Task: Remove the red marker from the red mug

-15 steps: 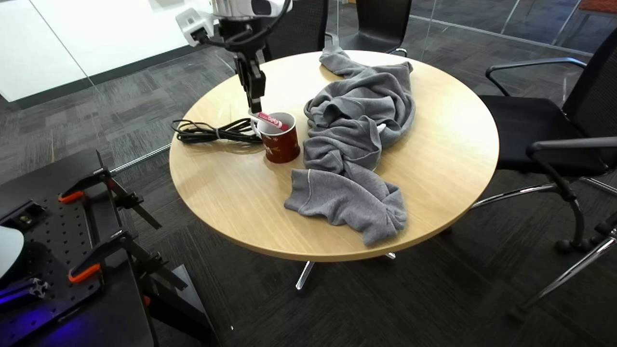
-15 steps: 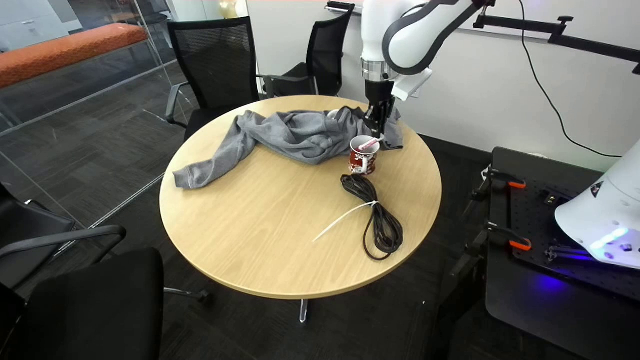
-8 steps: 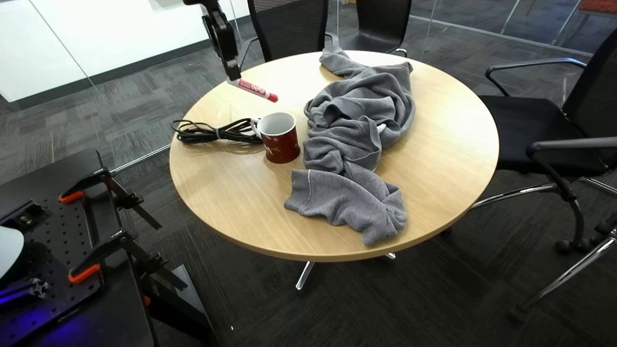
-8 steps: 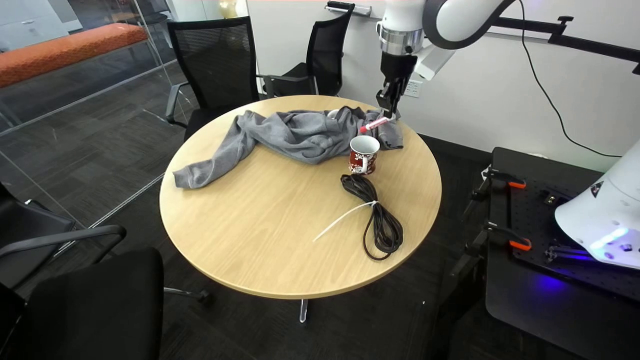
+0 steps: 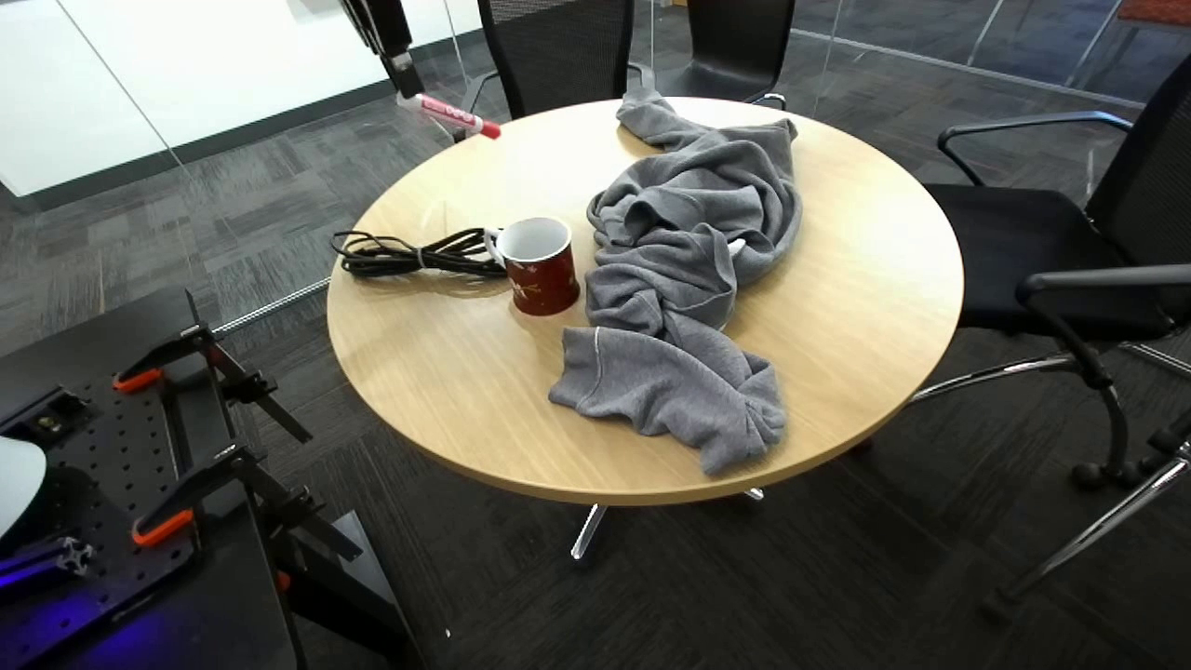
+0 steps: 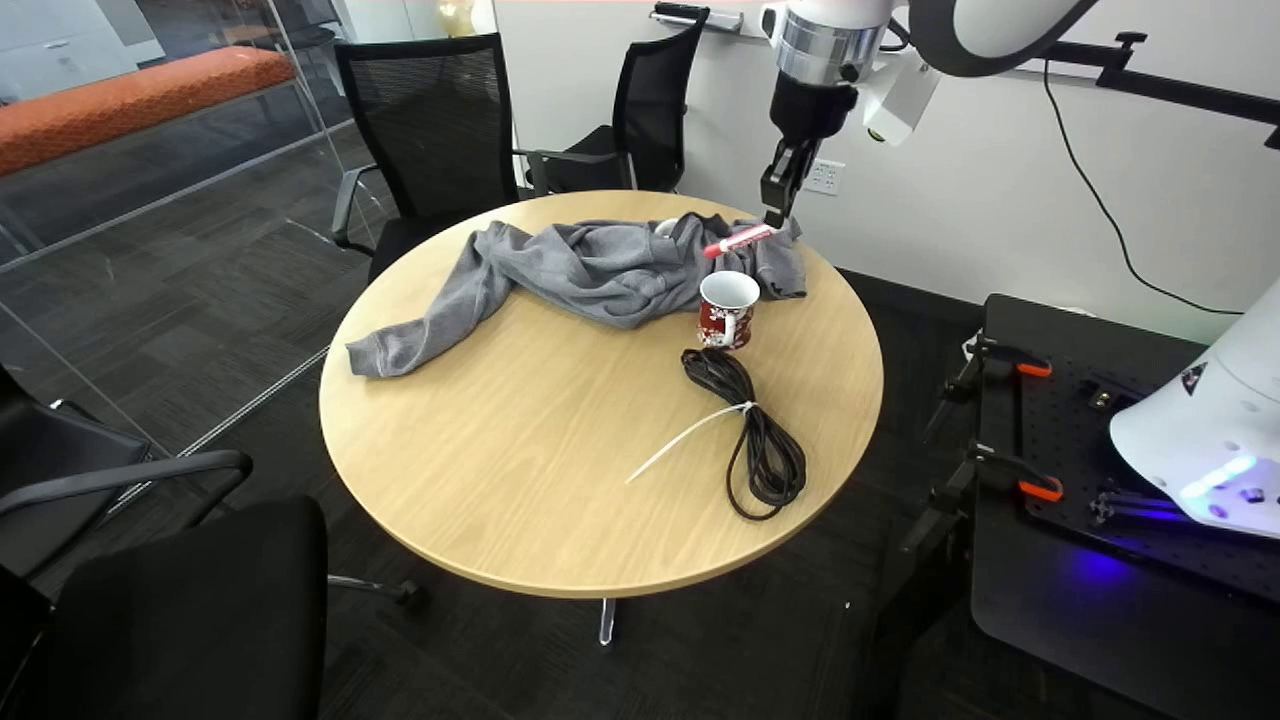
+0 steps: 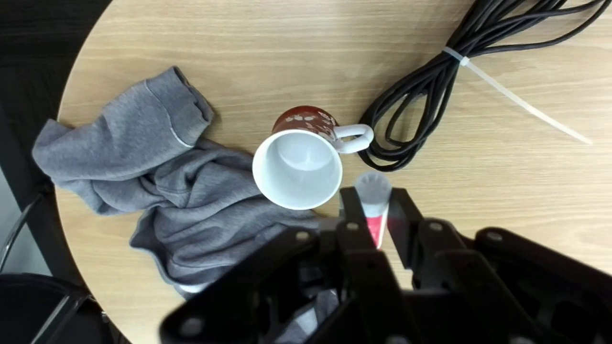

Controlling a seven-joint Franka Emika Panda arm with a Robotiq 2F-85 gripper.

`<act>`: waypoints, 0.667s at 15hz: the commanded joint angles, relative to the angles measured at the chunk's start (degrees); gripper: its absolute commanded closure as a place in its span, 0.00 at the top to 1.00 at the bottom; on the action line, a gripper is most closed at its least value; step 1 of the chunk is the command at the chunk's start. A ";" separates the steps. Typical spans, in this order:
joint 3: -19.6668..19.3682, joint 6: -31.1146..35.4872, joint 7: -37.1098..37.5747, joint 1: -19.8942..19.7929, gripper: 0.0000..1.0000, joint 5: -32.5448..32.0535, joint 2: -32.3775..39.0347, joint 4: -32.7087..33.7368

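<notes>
The red marker has a red end and a pale end; it also shows in an exterior view. My gripper is shut on the marker's pale end and holds it in the air, tilted, its red end sloping down. In the wrist view, the pale end of the marker sits between both fingertips. The red mug stands upright on the table, and its white inside is empty in the wrist view. The gripper is above the table, higher than the mug and to its far side.
A grey cloth lies crumpled beside the mug on the round wooden table. A black coiled cable with a white tie lies near the mug's handle. Black chairs stand around the table. A black bench with clamps stands nearby.
One second ago the marker leaned inside the mug with the gripper at its end. The gripper has lifted it out and moved it up and away. The mug has not moved.
</notes>
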 commanded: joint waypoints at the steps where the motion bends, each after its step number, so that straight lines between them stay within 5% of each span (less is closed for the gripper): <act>1: 1.84 1.96 -2.02 0.86 0.05 1.69 -0.45 -0.55; 10: 4.89 8.56 19.14 1.96 0.05 -3.34 6.18 3.29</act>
